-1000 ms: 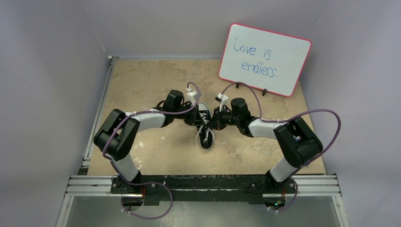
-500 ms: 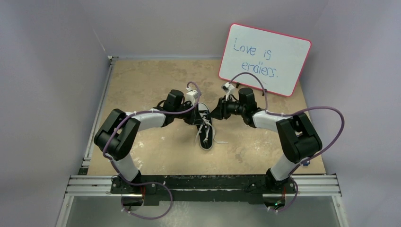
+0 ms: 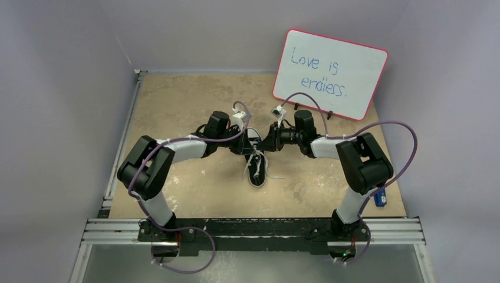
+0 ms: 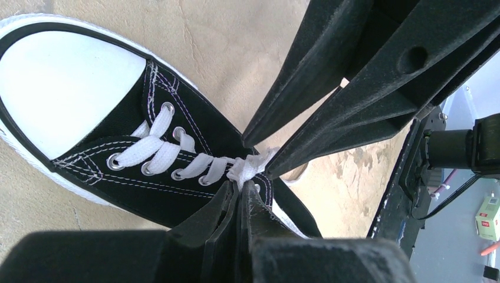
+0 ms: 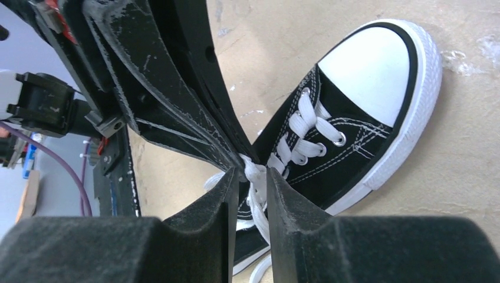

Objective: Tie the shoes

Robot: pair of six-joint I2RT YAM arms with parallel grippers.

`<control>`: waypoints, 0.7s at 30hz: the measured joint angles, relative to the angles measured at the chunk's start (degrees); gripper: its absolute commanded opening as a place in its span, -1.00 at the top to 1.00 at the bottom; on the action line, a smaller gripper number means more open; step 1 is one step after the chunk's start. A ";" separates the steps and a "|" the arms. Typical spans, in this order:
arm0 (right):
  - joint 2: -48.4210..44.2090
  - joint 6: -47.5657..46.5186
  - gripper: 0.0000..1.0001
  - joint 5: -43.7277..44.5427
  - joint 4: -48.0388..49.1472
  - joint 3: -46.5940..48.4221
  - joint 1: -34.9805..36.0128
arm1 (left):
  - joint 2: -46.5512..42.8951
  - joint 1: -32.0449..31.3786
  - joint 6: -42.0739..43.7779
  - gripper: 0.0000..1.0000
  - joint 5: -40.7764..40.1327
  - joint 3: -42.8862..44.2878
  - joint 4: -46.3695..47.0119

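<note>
The black sneaker (image 3: 257, 174) lies mid-table, its white toe cap toward the far side, between both arms. In the left wrist view the shoe (image 4: 121, 187) shows its toe cap (image 4: 65, 88) and laced eyelets. My left gripper (image 4: 243, 186) is shut on the white lace (image 4: 250, 168) just past the last eyelets. My right gripper (image 5: 250, 174) meets it from the opposite side, jaws slightly apart with the same lace (image 5: 255, 172) between the fingertips. The right gripper also shows in the left wrist view (image 4: 257, 158). In the top view the left gripper (image 3: 247, 147) and right gripper (image 3: 265, 143) nearly touch over the shoe.
A red-framed whiteboard (image 3: 330, 73) with writing stands at the back right. A small blue object (image 3: 380, 198) lies near the right arm's base. A metal rail (image 3: 253, 231) runs along the near edge. Loose lace ends (image 3: 272, 175) trail beside the shoe.
My right gripper pulled up and away toward the far right, then came back in against the left gripper at the lace. The right elbow swung inward. The left arm stayed put.
</note>
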 measured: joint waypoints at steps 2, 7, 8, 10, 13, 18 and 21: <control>0.22 0.63 0.43 -0.79 0.98 0.00 0.00 | 0.00 0.00 0.00 1.00 0.00 0.11 0.02; 1.66 1.22 0.42 -1.01 2.60 0.00 0.00 | 0.00 0.00 -0.02 1.00 0.02 0.26 0.02; 1.92 1.25 0.47 -1.01 2.84 0.00 0.00 | 0.00 -0.02 -0.02 1.00 0.02 0.26 0.02; 2.36 1.25 0.64 -1.03 3.02 0.00 0.00 | 0.00 -0.02 -0.02 1.00 0.02 0.28 0.02; 2.80 1.68 0.91 -1.16 3.32 0.00 0.00 | 0.00 -0.07 -0.02 1.00 0.02 0.33 0.02; 2.78 2.23 1.00 -1.75 3.52 0.00 0.00 | 0.00 -0.07 0.09 1.00 -0.57 0.35 -0.59; 2.19 2.49 1.00 -2.05 3.80 -0.48 0.02 | 0.00 -0.11 0.42 1.00 -1.51 0.35 -0.94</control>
